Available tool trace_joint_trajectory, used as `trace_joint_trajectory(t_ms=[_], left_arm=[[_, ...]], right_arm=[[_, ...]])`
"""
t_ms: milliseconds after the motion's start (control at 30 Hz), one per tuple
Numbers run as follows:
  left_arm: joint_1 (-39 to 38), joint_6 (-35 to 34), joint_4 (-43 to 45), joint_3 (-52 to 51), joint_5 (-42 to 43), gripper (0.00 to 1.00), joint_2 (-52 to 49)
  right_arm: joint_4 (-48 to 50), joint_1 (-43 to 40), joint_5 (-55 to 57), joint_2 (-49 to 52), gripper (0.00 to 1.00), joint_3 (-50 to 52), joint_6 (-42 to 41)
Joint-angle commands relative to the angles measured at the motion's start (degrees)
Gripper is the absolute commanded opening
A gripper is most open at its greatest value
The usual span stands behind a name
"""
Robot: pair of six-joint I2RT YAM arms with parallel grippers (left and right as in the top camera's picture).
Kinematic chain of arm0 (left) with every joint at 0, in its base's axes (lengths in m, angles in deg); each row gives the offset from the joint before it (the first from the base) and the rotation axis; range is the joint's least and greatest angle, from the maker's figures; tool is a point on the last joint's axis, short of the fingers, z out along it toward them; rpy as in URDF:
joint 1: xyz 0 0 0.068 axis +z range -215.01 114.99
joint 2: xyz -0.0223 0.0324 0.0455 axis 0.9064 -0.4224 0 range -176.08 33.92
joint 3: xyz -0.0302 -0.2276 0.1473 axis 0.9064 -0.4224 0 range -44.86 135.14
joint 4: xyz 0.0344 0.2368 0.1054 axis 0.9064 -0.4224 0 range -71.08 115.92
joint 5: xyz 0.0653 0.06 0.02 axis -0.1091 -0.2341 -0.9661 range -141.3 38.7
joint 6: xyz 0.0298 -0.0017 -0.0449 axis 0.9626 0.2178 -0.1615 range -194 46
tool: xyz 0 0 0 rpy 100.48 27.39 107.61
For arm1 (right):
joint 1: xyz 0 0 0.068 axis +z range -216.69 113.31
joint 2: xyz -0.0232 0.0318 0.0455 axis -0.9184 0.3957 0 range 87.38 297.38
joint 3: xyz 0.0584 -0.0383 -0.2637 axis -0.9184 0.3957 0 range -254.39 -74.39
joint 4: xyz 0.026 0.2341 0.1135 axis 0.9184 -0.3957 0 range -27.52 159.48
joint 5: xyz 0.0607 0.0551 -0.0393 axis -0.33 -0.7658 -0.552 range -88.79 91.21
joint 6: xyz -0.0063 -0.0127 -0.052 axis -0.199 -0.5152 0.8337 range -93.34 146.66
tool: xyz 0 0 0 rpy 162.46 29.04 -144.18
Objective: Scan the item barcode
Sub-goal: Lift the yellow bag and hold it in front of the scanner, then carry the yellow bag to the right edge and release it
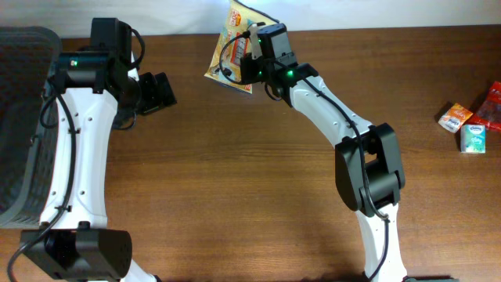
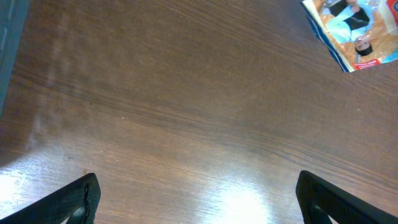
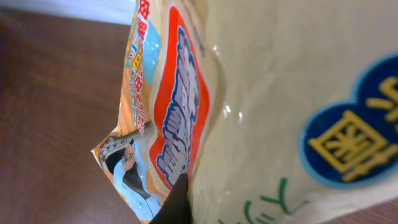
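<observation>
Pinches the snack bag (image 1: 227, 55) in the right jaws, shut on its glossy film, at twelve o'clock above the wooden counter (image 1: 258, 172), near the far edge. Runs lengthwise roughly from one to seven o'clock; lifted, not resting. Holds the left jaws wide and empty above bare wood at ten o'clock, with the bag off toward two o'clock from them, apart. Looks flat, crinkly and pliable, printed orange, cream and blue; likely to flex when turned. Shows no barcode from here.
</observation>
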Motion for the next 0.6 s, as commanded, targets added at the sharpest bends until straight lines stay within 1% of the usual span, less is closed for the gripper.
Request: trace_joint_trajectory(t_ms=[0,67,100,167,233,267,333,367,400,433,467,500,567], left_arm=[[0.0,-0.5,0.1,0.1,0.2,0.99,0.2],[0.0,-0.5,0.1,0.1,0.2,0.99,0.2],[0.0,-0.5,0.1,0.1,0.2,0.99,0.2],[0.0,-0.5,0.1,0.1,0.2,0.99,0.2],[0.0,-0.5,0.1,0.1,0.2,0.99,0.2],[0.0,-0.5,0.1,0.1,0.2,0.99,0.2],[0.0,-0.5,0.1,0.1,0.2,0.99,0.2],[0.0,-0.5,0.1,0.1,0.2,0.99,0.2],[0.0,-0.5,0.1,0.1,0.2,0.99,0.2],[0.0,-0.5,0.1,0.1,0.2,0.99,0.2],[0.0,-0.5,0.1,0.1,0.2,0.99,0.2],[0.0,-0.5,0.1,0.1,0.2,0.99,0.2],[0.0,-0.5,0.1,0.1,0.2,0.99,0.2]], right_arm=[[0.8,-1.7,2.3,0.2,0.04,-1.1,-6.2],[0.6,-3.3,-0.5,0.3,0.04,-1.1,-13.5],[0.6,-4.0,-6.2,0.3,0.04,-1.1,-19.1],[0.6,-4.9,-11.8,0.3,0.04,-1.1,-24.9],[0.0,-6.7,-15.5,-0.5,0.04,-1.1,-25.5],[-2.8,-9.3,-15.6,-2.5,0.04,-1.1,-25.5],[-6.2,-15.7,-15.6,-5.8,0.04,-1.1,-25.6],[-9.8,-21.8,-15.6,-7.5,0.04,-1.1,-25.5],[-12.9,-26.1,-15.6,-7.9,0.04,-1.1,-25.6],[-19.9,-32.8,-14.8,-7.8,0.04,-1.1,-25.5],[-27.8,-39.5,-10.0,-7.6,0.04,-1.1,-24.0],[-32.3,-45.2,-5.6,-7.5,0.04,-1.1,-19.9],[-35.1,-53.8,-0.6,-7.4,0.04,-1.1,-15.1]])
